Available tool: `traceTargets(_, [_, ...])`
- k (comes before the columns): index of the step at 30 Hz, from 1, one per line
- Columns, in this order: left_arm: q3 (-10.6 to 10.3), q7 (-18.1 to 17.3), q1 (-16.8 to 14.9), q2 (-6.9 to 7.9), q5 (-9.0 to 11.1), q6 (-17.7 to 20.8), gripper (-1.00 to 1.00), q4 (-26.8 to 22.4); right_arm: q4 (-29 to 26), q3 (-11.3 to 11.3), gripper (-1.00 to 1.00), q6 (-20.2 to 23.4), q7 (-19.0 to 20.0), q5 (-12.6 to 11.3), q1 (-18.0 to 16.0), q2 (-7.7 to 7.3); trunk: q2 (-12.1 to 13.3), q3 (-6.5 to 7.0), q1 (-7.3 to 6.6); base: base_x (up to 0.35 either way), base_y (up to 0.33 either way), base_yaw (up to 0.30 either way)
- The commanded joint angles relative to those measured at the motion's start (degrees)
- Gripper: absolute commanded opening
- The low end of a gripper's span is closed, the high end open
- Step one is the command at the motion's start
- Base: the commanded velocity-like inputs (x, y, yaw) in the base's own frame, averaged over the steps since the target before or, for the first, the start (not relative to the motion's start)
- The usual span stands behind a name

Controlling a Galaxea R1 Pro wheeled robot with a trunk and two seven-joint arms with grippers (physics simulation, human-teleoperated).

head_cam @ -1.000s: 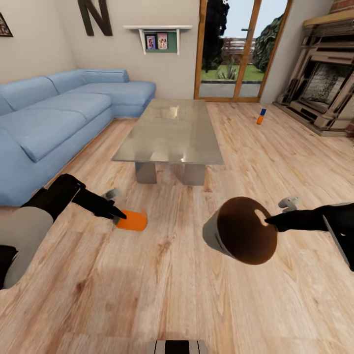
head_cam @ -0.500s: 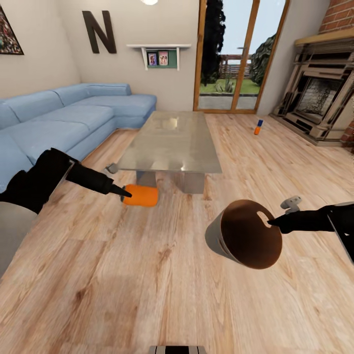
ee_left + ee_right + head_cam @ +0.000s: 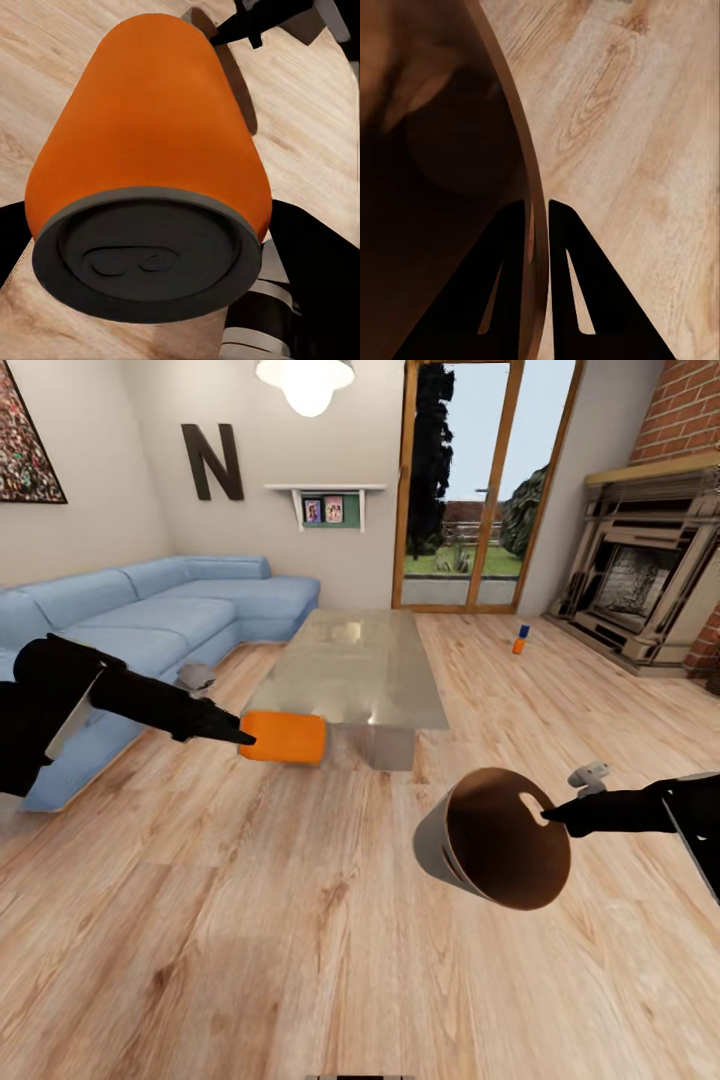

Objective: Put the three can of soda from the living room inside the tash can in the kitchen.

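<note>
Gripping a smooth orange soda can, left gripper.

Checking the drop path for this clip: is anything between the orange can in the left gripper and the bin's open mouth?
Nothing visible does. The left gripper holds the orange can in the air, and the right gripper holds the bin by its rim, mouth tilted up. Only bare wood floor shows in the gap between them; the glass table lies behind.
</note>
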Motion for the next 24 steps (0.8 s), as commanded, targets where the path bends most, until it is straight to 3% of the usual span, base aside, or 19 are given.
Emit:
traceTargets(1, [0.0, 0.0, 0.03, 0.43, 0.66, 0.02, -1.0, -0.42, 0.01, 0.17, -1.0, 0.76, 0.35, -1.45, -0.02, 0.07, 0.02, 0.23, -0.02, 0.0, 0.0, 0.0])
traceTargets(5, [0.06, 0.0, 0.07, 1.64, 4.8, 0.02, -1.0, -2.21, 0.1, 2.03, -1.0, 0.76, 0.35, -1.45, -0.09, 0.25, 0.07, 1.12, -0.12, 0.0, 0.0, 0.0])
traceTargets(8, [0.24, 0.0, 0.13, 1.71, 5.96, 0.02, -1.0, -3.24, 0.42, 2.66, -1.0, 0.76, 0.35, -1.45, -0.1, 0.44, 0.11, 1.78, -0.2, 0.0, 0.0, 0.0])
traceTargets(16, [0.09, 0.0, 0.31, 1.39, 6.13, 0.02, -1.0, -3.82, 2.28, 5.14, -1.0, 0.76, 0.28, -1.45, -0.11, 0.66, 0.22, 3.55, -0.41, 0.0, 0.0, 0.0])
traceTargets(18, [0.04, 0.0, 0.32, 0.74, 5.98, 0.02, -1.0, -3.79, 3.33, 6.01, -1.0, 0.76, 0.14, -1.45, -0.11, 0.86, 1.02, 3.91, -0.84, 0.0, 0.0, 0.0])
traceTargets(22, [-0.05, 0.0, 0.48, -0.47, 5.51, 0.02, -1.0, -3.7, 4.47, 8.99, -1.0, 0.76, -0.38, -1.4, -0.15, 3.59, 2.62, 4.63, -1.72, 0.0, 0.0, 0.0])
traceTargets(24, [-0.08, 0.94, 0.67, -1.51, 5.41, 0.02, -1.0, -3.76, 5.44, 10.31, -1.0, 0.76, -0.84, 0.58, -0.24, 6.29, 3.42, 4.99, -2.16, 0.0, 0.0, 0.0])
